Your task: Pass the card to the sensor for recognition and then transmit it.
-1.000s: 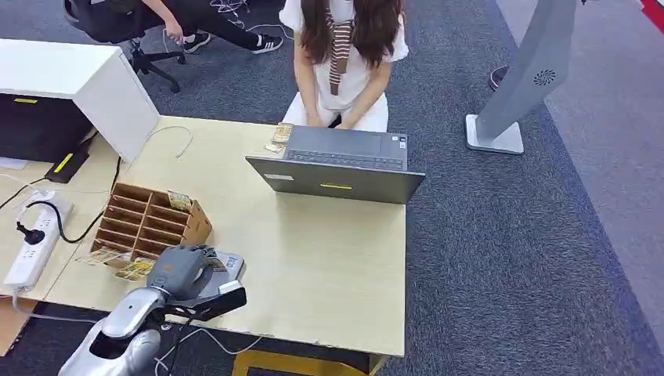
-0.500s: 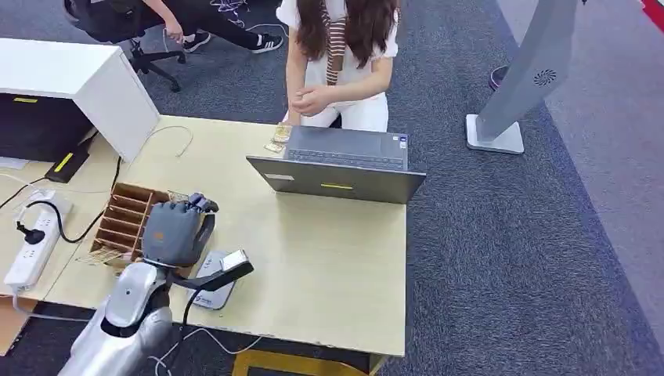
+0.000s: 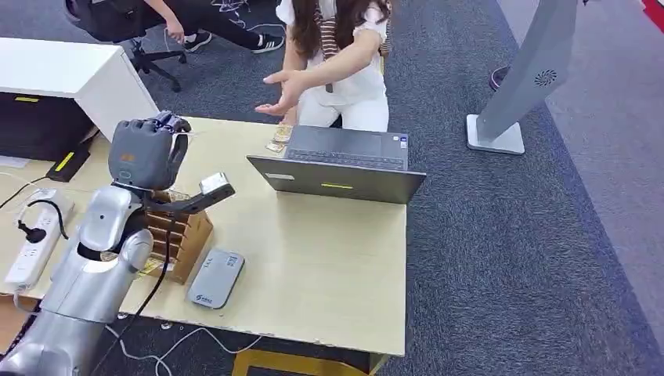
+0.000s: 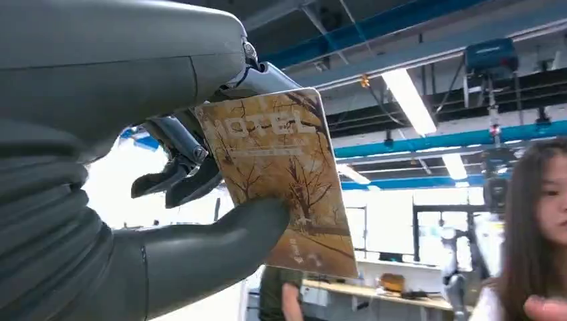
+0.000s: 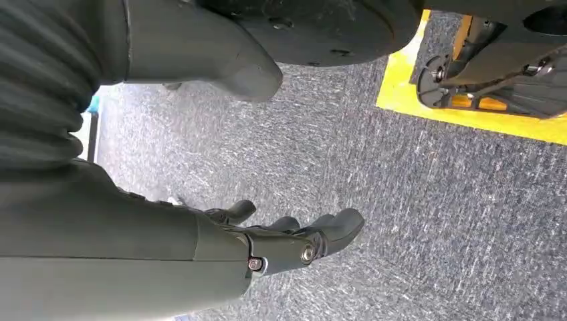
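Observation:
My left hand (image 3: pixel 146 152) is raised above the far left part of the desk (image 3: pixel 329 266), over the wooden card rack (image 3: pixel 178 232). In the left wrist view the hand (image 4: pixel 194 167) pinches a brown card (image 4: pixel 284 180) printed with bare trees between thumb and fingers. The grey card reader (image 3: pixel 215 278) lies flat near the desk's front edge, below and apart from the hand. A person behind the desk stretches an open palm (image 3: pixel 282 90) toward my raised hand. My right hand (image 5: pixel 281 237) hangs over the carpet with its fingers apart, holding nothing.
An open laptop (image 3: pixel 344 168) stands at the desk's far side in front of the person. A white power strip (image 3: pixel 33 241) and cables lie at the left. A white box (image 3: pixel 78 78) rises at the far left, a grey stand (image 3: pixel 517 86) at the right.
My left hand has lifted with the card from the reader at the front edge, up and away over the rack. The person has raised an arm and opened a palm toward it.

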Available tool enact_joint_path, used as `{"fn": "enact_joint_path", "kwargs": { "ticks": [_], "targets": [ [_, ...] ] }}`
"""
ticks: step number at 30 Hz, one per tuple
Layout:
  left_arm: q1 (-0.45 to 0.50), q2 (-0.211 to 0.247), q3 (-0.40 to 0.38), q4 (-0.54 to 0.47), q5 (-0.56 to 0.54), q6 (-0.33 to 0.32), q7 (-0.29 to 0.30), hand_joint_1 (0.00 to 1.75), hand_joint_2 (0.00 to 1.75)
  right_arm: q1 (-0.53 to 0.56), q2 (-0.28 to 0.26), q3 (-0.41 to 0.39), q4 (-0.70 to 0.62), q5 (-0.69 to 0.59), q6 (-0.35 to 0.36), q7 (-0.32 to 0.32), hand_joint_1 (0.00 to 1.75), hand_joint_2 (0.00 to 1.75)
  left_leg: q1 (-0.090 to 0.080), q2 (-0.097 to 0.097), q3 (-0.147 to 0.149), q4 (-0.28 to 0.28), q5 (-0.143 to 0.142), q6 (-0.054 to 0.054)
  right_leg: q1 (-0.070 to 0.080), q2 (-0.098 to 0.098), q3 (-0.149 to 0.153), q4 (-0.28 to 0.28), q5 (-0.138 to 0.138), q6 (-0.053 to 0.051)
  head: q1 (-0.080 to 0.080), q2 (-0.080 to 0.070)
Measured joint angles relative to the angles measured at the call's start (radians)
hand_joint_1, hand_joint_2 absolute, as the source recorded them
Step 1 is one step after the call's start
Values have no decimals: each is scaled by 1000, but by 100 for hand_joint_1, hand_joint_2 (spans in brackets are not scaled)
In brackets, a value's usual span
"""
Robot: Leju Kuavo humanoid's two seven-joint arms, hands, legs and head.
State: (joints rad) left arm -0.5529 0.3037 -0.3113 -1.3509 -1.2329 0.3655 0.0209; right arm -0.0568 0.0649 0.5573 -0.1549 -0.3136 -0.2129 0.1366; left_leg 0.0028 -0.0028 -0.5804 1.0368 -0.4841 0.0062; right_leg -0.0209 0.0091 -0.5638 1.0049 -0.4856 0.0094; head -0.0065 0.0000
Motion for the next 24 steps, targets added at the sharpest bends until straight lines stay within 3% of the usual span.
{"fn": "enact_joint_path", "kwargs": {
  "ticks": [18, 24],
  "targets": [
    [-154, 18, 0, 263, -49, -76, 45, 175, 175, -1, -1, 9, 0, -1, 0, 11, 0, 175, 0, 1, 0, 0, 0, 0, 0, 0, 0, 0, 0, 0, 0, 0],
    [-171, 12, 0, 297, -54, -89, 45, 175, 175, -1, -1, 9, 0, -1, 0, 12, 0, 175, 0, 1, 0, 0, 0, 0, 0, 1, 0, 0, 0, 0, 0, 0]
  ]
}}
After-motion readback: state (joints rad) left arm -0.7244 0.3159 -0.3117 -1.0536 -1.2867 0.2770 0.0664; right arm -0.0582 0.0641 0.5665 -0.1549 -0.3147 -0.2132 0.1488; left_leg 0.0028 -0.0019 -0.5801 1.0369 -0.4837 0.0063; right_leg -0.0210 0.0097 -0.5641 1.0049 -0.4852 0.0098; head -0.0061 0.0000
